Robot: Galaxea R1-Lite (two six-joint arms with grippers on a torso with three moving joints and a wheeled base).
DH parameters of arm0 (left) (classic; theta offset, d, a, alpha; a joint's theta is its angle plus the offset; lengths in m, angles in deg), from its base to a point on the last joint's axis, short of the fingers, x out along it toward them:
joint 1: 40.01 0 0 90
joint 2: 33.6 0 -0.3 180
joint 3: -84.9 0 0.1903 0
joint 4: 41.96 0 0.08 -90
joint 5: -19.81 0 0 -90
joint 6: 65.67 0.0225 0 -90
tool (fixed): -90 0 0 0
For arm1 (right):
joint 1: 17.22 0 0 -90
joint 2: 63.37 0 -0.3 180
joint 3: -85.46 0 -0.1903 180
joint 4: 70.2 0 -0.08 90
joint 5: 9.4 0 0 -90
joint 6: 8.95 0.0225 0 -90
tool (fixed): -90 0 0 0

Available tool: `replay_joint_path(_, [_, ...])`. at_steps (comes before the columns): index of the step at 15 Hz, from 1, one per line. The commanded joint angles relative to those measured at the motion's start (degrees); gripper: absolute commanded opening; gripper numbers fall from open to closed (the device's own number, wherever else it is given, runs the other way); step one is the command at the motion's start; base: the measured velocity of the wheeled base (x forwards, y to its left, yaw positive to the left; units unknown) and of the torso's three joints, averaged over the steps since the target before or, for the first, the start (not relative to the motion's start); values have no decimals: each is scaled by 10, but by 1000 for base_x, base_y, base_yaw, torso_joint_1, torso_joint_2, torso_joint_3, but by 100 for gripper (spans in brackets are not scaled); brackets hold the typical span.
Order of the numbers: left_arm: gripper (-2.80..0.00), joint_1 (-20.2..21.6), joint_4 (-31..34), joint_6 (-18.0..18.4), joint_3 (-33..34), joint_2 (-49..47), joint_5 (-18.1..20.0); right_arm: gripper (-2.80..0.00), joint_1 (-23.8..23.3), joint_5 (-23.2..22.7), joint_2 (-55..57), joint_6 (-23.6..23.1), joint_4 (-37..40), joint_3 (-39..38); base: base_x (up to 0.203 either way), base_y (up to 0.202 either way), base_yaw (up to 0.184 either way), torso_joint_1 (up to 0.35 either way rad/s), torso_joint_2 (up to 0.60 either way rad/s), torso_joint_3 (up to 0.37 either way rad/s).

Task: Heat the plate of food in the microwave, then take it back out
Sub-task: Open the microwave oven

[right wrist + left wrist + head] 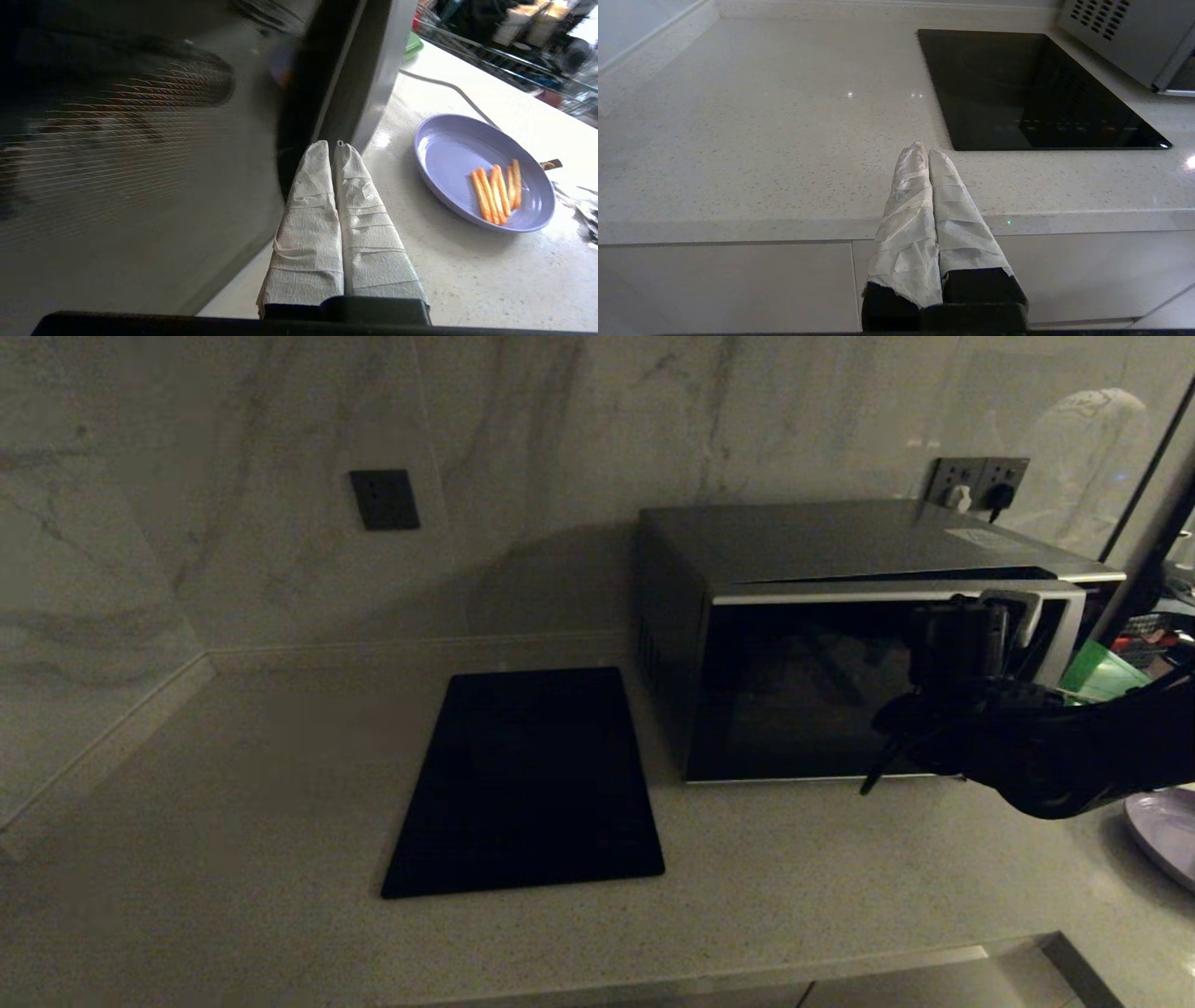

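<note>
So the microwave [840, 644] sat toward the right of a pale speckled counter [233, 859], backed up near the marble wall, and its black glass door looked swung a bit ajar, with a dark gap showing along the top edge above the silver trim. The right hand [332, 148] was up by the right edge of that door, in front of the button panel side, with its two paper-wrapped fingers [308, 224] pressed flat together and nothing between them. From the right wrist view the tips sat right next to the door's edge, though I couldn't tell if they were actually touching it. The plate of food [483, 172] was out on the counter to the right of the microwave, not inside it: a lavender plate with a few orange sticks bunched on one side. In the head view only a sliver of its rim poked in at the right edge, below the dark arm. A flat black slab [527, 784] lay on the counter just left of the microwave, and something green [1102, 674] peeked out behind the microwave's right side. There was a dark socket plate [384, 499] on the wall and a plugged-in outlet [977, 481] behind the microwave. The left hand [928, 150] hung parked off the front edge of the counter, fingers together too, holding nothing.
</note>
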Motion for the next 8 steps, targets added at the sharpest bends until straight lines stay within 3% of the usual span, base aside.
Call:
replay_joint_path(1, [-280,0,0,0,0,0,0,-280,12,5,-41,0,-1,-3,0,0,0,0,0,0])
replay_joint_path(4, [-280,0,0,0,0,0,0,-280,10,-1,-123,-22,-1,2,0,0,0,0,0,0])
replay_joint_path(6, [-280,0,0,0,0,0,0,-280,-14,-47,-180,-72,5,39,0,0,0,0,0,0])
replay_joint_path(8, [-280,0,0,0,0,0,0,-280,-44,-98,-205,-104,70,119,0,0,0,0,0,0])
